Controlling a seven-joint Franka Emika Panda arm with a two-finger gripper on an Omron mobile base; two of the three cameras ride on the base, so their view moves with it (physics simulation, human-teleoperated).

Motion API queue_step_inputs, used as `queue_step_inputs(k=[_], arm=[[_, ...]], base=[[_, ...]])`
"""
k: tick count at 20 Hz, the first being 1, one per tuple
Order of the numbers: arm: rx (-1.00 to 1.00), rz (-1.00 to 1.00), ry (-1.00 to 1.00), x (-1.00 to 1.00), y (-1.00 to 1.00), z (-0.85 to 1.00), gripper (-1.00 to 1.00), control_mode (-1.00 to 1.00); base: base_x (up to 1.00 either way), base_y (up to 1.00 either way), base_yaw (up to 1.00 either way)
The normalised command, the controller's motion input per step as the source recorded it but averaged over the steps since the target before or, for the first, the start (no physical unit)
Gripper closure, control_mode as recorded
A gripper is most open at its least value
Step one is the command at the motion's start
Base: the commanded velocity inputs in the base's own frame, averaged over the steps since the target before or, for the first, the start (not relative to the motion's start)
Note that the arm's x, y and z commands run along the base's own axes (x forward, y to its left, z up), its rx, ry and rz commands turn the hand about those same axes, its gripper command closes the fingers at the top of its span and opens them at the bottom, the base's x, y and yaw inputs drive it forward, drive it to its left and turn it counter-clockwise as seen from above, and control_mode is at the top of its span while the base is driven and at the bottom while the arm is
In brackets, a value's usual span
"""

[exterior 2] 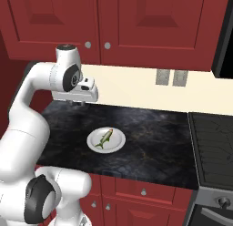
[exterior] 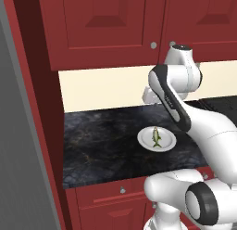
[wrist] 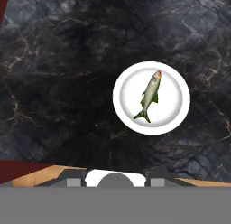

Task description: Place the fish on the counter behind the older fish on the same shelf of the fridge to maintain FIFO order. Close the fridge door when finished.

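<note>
The fish, small and yellow-green, lies on a round white plate on the black marbled counter. The base views show the same fish on its plate, near the counter's front half. My gripper hangs above the counter's front edge, in front of and well above the plate, pointing down. In the hand view its fingertips stand apart at the bottom with nothing between them, so it is open. A flat grey fridge panel runs along the left edge. Its shelves and the older fish are out of view.
Red upper cabinets hang above the cream back wall, which carries two grey outlets. A dark stove top adjoins the counter on the right. Red drawers with silver knobs sit below. A red side panel separates the counter from the fridge.
</note>
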Motion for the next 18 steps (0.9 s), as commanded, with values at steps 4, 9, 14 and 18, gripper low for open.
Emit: queue_step_inputs(k=[4, 9, 14, 18], arm=[[-0.01, 0.0, 0.02, 0.0, 0.0, -0.22, -1.0, -1.0], [-0.02, 0.0, 0.1, 0.0, 0.0, -0.8, -1.0, -1.0], [0.0, 0.0, 0.27, 0.2, -0.26, -0.93, -1.0, -1.0], [0.04, -0.04, 0.16, 0.56, -0.62, -0.69, -1.0, -1.0]], base=[[0.0, 0.0, 0.0], [0.0, 0.0, 0.0], [0.0, 0.0, 0.0], [0.0, 0.0, 0.0]])
